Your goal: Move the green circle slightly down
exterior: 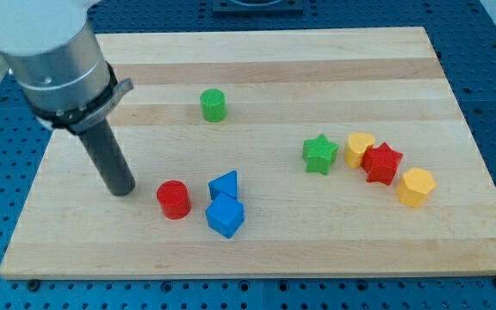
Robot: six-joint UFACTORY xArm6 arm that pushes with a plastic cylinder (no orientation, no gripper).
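The green circle point(213, 105), a short cylinder, stands on the wooden board point(257, 60) above the view's middle, left of centre. My tip point(122, 189) rests on the board at the view's left, well below and left of the green circle. A red circle point(174, 200) stands just right of the tip, with a small gap between them.
A blue triangle point(225, 184) and a blue block point(225, 216) sit right of the red circle. At the view's right are a green star point(319, 154), a yellow heart point(359, 150), a red star point(382, 164) and a yellow hexagon point(416, 187).
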